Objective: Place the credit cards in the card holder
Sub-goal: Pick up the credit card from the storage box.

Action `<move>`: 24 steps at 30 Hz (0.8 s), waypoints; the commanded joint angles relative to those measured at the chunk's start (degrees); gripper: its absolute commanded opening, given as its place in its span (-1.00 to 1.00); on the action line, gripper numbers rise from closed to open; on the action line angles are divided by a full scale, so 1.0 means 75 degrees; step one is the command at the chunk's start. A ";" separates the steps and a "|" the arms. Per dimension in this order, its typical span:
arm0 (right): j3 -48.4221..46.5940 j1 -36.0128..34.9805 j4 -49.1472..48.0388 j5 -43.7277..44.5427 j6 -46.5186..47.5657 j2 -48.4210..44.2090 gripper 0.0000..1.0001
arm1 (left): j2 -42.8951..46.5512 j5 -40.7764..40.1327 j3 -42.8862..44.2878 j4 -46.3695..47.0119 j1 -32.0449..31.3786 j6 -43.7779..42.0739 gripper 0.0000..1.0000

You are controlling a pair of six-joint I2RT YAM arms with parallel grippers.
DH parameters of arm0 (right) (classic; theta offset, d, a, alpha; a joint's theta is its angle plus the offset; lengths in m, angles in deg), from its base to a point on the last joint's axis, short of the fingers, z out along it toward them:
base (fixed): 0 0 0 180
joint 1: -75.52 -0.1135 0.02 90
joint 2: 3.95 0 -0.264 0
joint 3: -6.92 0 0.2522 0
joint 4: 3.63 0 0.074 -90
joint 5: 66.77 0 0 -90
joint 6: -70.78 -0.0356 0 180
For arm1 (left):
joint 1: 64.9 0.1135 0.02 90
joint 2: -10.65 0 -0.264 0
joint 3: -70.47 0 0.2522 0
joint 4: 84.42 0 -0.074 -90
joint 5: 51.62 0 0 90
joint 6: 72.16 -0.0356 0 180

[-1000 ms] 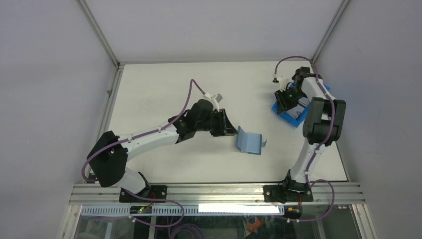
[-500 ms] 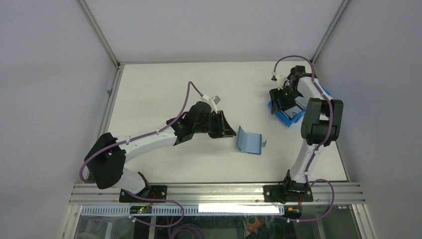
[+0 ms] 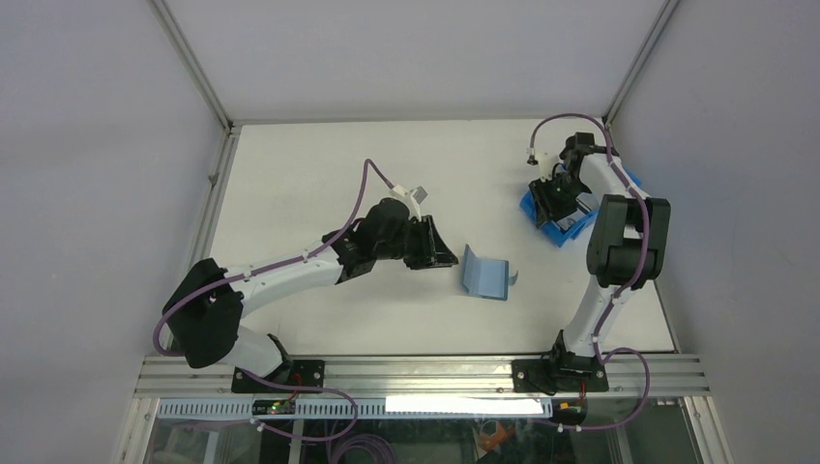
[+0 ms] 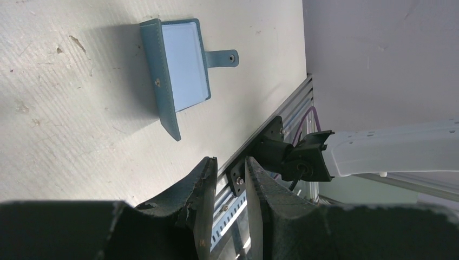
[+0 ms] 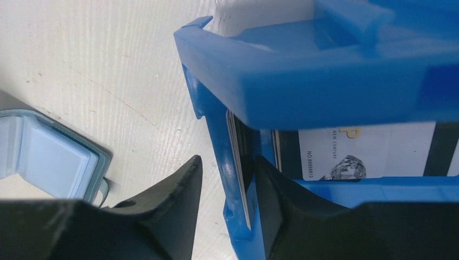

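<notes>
While the right gripper (image 5: 224,179) reaches into the near corner of the blue bin (image 5: 325,70), its jaws stand partly apart and are not clamped. One finger is outside the bin wall, with a strip of white table visible between finger and wall. The other finger is inside the bin, close against a credit card (image 5: 238,157) that stands on edge just behind the wall. Whether this finger touches the card cannot be told. The wall and the card edge both lie between the jaws. At 3 o'clock from the gripper, more credit cards (image 5: 352,151) stand in the bin, the front one light grey with a printed number and dark bands.

In the top view, the right gripper (image 3: 559,198) sits over the bin (image 3: 553,230) near the right edge of the table (image 3: 319,174).

The left gripper (image 4: 230,179) is slightly apart, with a narrow gap between the fingers, and holds nothing. It hovers above the table, touching no object. In the top view, the left gripper (image 3: 447,253) has the card holder (image 3: 483,275) just beside it at 4 o'clock, not touching.

The card holder (image 4: 178,70) lies open on the table, light blue inside, one flap raised, its snap tab (image 4: 222,57) curling up. The bin is at 2 o'clock from it, well apart.
</notes>
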 commanded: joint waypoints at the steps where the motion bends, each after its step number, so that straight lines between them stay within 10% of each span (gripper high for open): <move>1: -0.0068 -0.0045 0.0193 -0.0161 0.0147 -0.0700 -0.16 | 0.0370 -0.0095 -0.0045 0.0424 -0.0061 0.0058 -0.46; 24: -0.0374 -0.0033 0.0467 -0.0088 -0.0143 -0.0875 -0.65 | 0.0395 -0.0073 -0.0123 0.0640 -0.0060 0.0093 -0.48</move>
